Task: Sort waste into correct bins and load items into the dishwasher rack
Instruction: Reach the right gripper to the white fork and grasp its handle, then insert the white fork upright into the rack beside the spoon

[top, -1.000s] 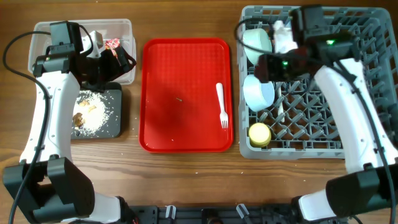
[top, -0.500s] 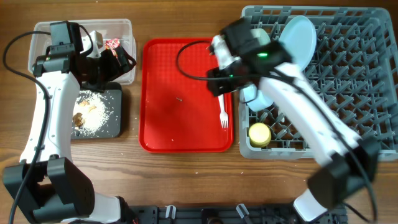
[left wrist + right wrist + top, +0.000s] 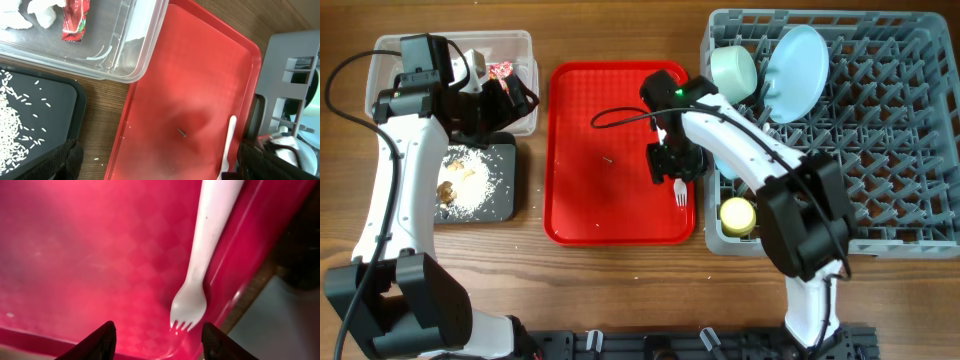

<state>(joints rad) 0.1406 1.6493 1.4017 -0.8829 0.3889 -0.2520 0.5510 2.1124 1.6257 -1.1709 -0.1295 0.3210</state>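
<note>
A white fork [image 3: 679,190] lies on the flat red tray [image 3: 600,150] near its right edge; it also shows in the right wrist view [image 3: 200,275] and the left wrist view [image 3: 227,145]. My right gripper [image 3: 675,165] is open just above the fork, fingers [image 3: 157,340] either side of its tines. My left gripper [image 3: 505,100] is open and empty over the corner of the clear tub [image 3: 520,45], which holds white tissue [image 3: 35,10] and a red wrapper [image 3: 75,22]. The black tray [image 3: 505,200] holds rice scraps [image 3: 470,180]. The grey rack [image 3: 900,140] holds a blue plate [image 3: 795,60], mint bowl [image 3: 732,68] and yellow cup [image 3: 737,213].
A small dark speck [image 3: 608,159] lies mid red tray. The rack's left wall stands right beside the fork. Wooden table [image 3: 620,260] shows along the front.
My right arm has swung from the rack's back left down to the red tray and now hangs over the fork. The blue plate now stands in the rack. The left arm is unmoved.
</note>
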